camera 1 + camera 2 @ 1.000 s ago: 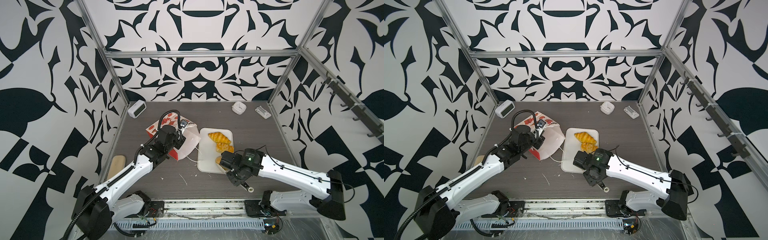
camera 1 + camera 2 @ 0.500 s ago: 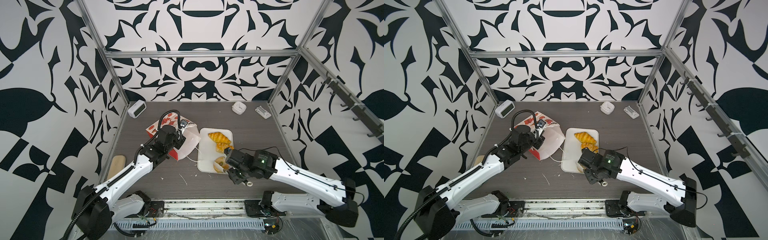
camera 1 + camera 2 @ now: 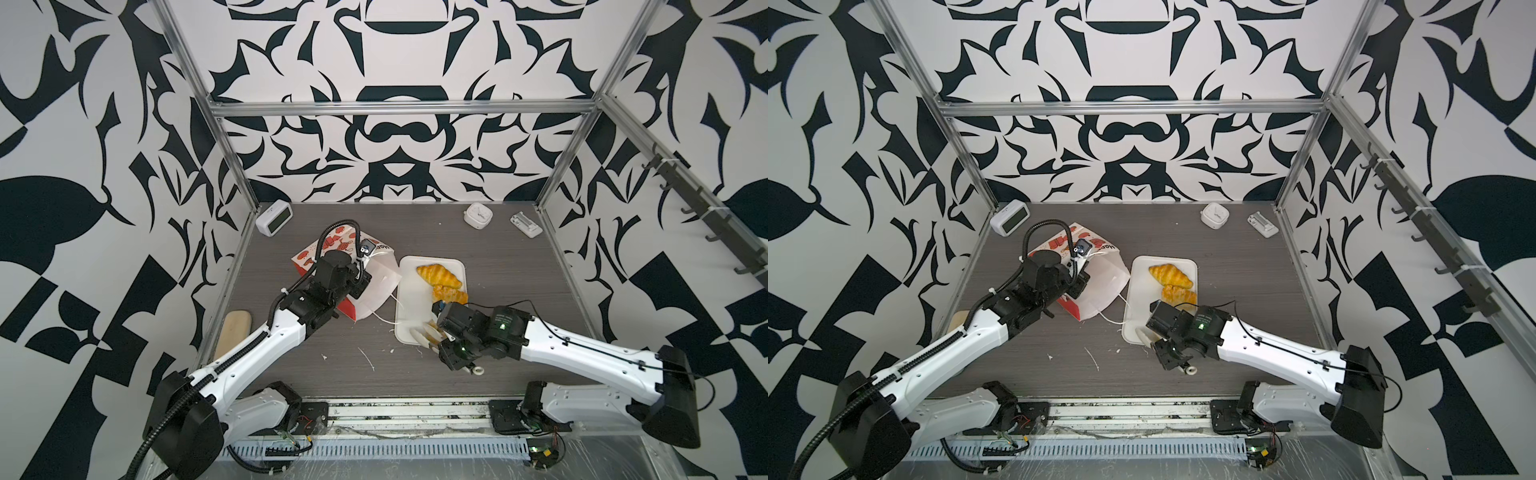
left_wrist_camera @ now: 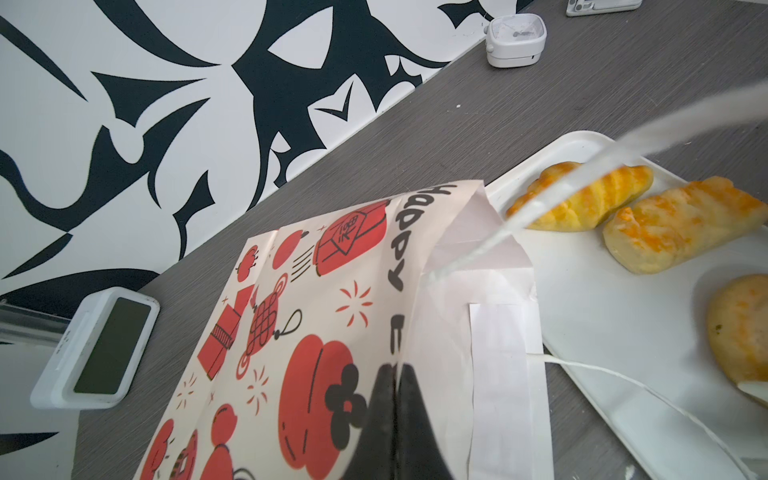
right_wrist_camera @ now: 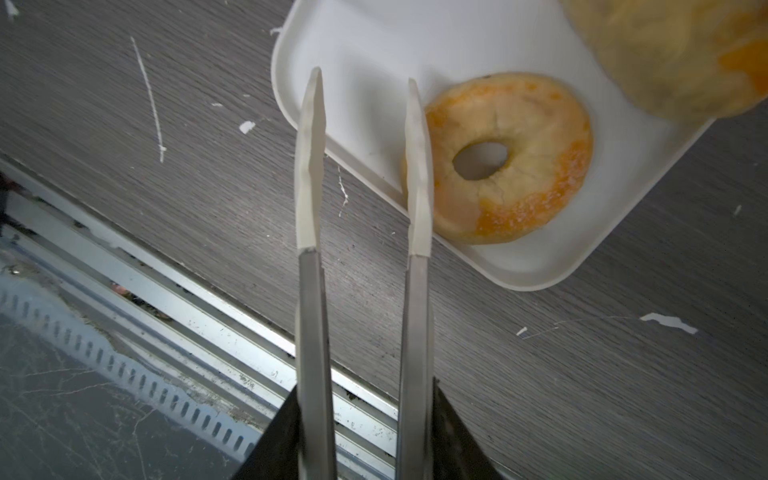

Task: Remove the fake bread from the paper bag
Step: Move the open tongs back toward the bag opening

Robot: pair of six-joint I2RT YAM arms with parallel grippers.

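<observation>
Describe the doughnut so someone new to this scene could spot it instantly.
On the table, find the white tray beside the paper bag. The doughnut lies at the tray's end nearest the robot's bases, next to the open right hand. Unlike the solid croissant and oblong roll, it is a ring with a hole.

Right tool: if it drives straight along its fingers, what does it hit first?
Probably the bare corner of the white tray: the right tool's tips hang over it. The ring doughnut sits just beside one finger, which might graze it; depth is unclear.
</observation>
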